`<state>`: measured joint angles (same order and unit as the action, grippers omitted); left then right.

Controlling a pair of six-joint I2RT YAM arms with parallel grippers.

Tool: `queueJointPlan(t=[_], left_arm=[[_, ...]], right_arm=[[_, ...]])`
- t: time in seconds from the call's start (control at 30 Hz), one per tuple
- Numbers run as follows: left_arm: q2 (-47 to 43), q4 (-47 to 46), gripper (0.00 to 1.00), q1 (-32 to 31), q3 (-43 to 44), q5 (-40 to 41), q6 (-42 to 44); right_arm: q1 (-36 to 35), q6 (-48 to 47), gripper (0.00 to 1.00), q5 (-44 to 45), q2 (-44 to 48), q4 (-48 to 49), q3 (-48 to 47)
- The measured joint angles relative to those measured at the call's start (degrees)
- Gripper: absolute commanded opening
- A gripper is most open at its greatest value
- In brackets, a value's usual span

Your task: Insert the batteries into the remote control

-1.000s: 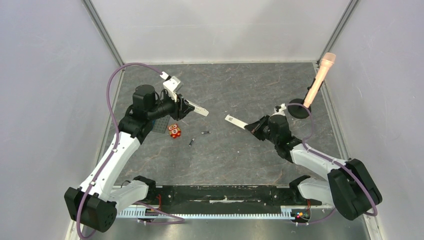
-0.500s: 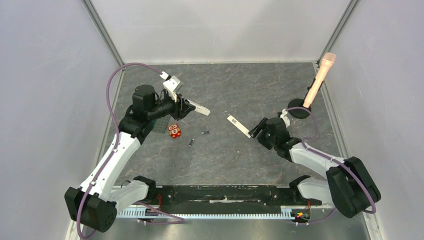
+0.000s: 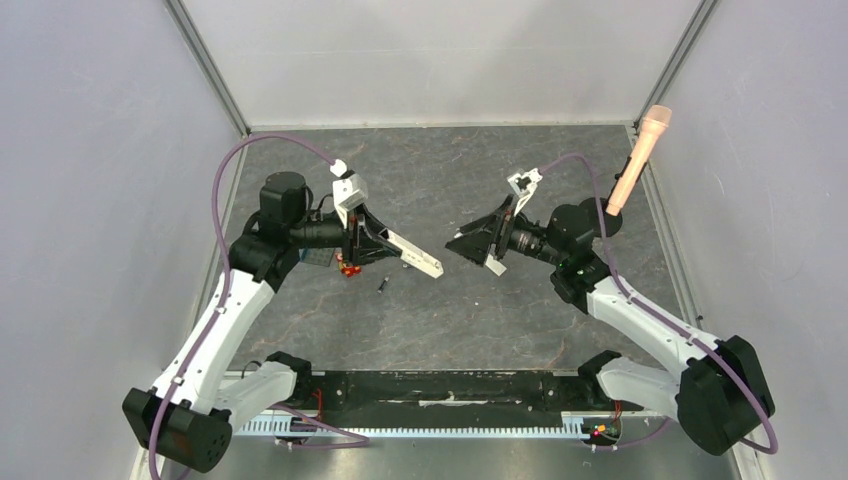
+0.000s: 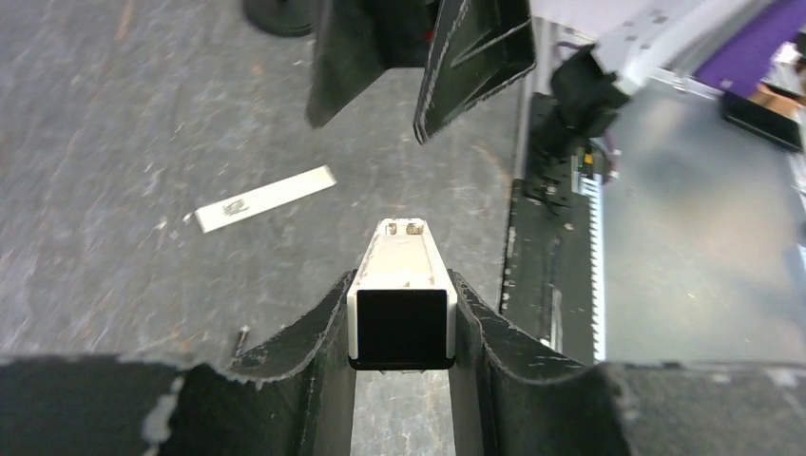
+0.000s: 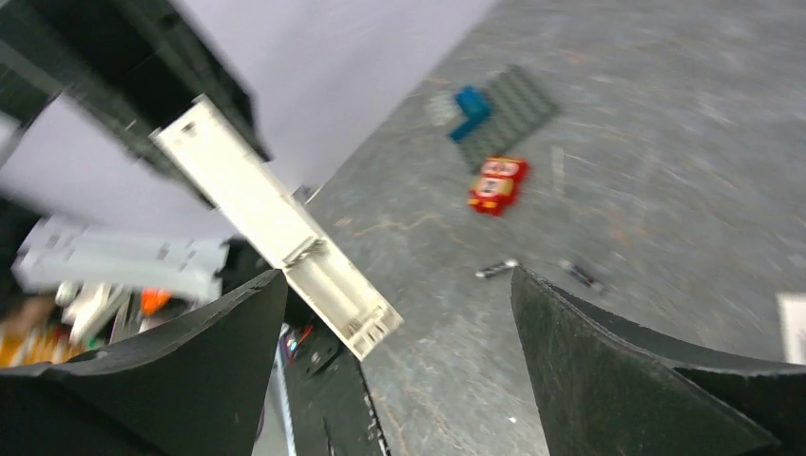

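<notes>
Pale walls close in a dark grey marbled tabletop (image 3: 470,320) on the left, back and right. A pink microphone (image 3: 638,150) leans at the far right edge. To the left lie a red-orange owl-like toy (image 5: 497,183) and a grey studded building plate (image 5: 513,106), with two thin dark batteries (image 5: 497,269) on the table nearby. The left gripper (image 4: 401,313) is clamped on the slim white remote control (image 5: 271,214), holding it over mid-table with its battery bay uncovered. The right gripper (image 3: 478,241) faces it close by, jaws wide apart and empty. A flat white strip (image 4: 266,198) lies on the table below.
</notes>
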<state>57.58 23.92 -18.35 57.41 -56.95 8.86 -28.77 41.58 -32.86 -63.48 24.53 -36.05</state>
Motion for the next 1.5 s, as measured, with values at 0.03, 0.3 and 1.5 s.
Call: queueJointPlan(t=[0.03,0.3,1.5], left_arm=[[-0.28,0.66,0.02,0.00,0.48,-2.38,0.59],[-0.98,2.64,0.02,0.00,2.86,-16.24,1.44],[-3.63,-7.74,0.75,0.22,3.06,-10.64,-12.00]], right_arm=[[-0.68,-0.70,0.92,-2.51,0.07,1.68,-0.24],[-7.52,-0.68,0.92,-20.15,-3.26,13.44,-2.38],[-20.06,-30.58,0.09,-0.68,-2.78,-22.97,-16.83]])
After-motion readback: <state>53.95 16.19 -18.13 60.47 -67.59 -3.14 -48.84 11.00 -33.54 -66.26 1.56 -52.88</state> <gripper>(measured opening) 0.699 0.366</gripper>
